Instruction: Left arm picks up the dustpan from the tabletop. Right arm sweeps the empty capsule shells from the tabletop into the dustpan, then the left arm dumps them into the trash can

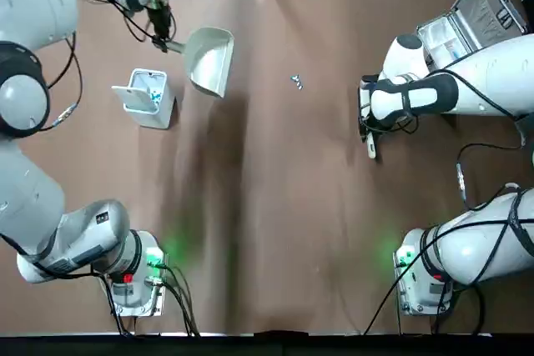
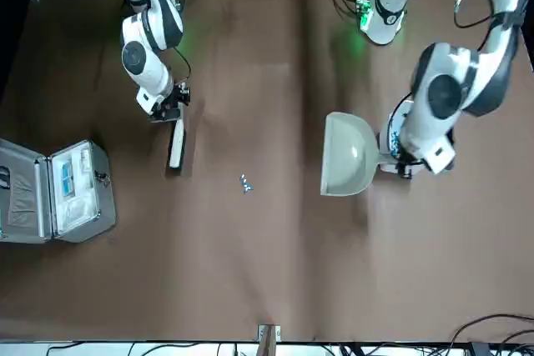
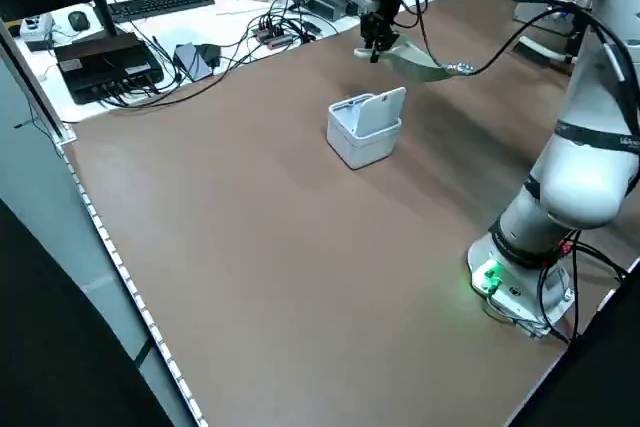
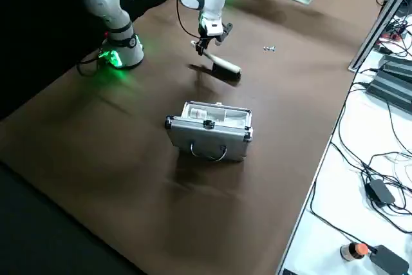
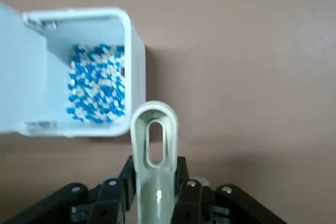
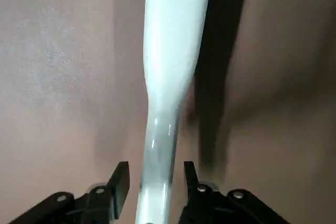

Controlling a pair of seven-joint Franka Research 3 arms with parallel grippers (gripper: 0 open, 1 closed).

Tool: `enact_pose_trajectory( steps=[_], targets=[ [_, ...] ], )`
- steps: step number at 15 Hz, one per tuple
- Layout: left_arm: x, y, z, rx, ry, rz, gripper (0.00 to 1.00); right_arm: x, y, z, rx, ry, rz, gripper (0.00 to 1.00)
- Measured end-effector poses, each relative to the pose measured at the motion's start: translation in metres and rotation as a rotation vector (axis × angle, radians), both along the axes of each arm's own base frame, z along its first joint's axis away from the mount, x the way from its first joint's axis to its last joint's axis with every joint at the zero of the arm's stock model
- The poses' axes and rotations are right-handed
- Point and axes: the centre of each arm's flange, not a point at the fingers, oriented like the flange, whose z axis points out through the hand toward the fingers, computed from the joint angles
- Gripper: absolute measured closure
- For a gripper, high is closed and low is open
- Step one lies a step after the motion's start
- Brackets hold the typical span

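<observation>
My left gripper [image 1: 163, 37] is shut on the thin handle of the pale dustpan [image 1: 209, 60], holding it above the tabletop [image 1: 275, 206] at the far left. In the left wrist view the handle's loop [image 5: 153, 145] sticks out past my fingertips, beside the open trash can [image 5: 131, 51]. That small white trash can [image 1: 146, 99] stands just nearer than the dustpan and holds many blue-and-white capsules. A few capsule shells [image 1: 296, 81] lie on the table to the right of the scoop. My right gripper [image 1: 367, 127] is part open around a white brush [image 2: 175, 146], well right of the shells.
An open grey metal case [image 1: 471, 18] sits at the far right corner. Cables and equipment [image 3: 150, 47] lie beyond the table's far edge. Both arm bases [image 1: 133, 277] stand at the near edge.
</observation>
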Motion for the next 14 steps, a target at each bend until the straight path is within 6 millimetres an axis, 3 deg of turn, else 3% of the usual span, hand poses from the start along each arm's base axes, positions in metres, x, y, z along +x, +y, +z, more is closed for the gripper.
enact_pose_trajectory(
  steps=[5,8,14],
  targets=[
    [-0.007,-0.055,-0.047,0.067,-0.049,0.06,0.67,-0.001,0.0,-0.001,-0.001,0.002,0.0,0.56],
    [-0.013,-0.076,-0.057,0.079,-0.064,0.08,0.67,-0.002,-0.001,-0.003,-0.003,0.007,0.0,0.62],
    [-0.028,-0.117,-0.079,0.094,-0.093,0.104,0.67,-0.002,-0.001,-0.005,-0.005,0.012,0.0,0.63]
  ],
)
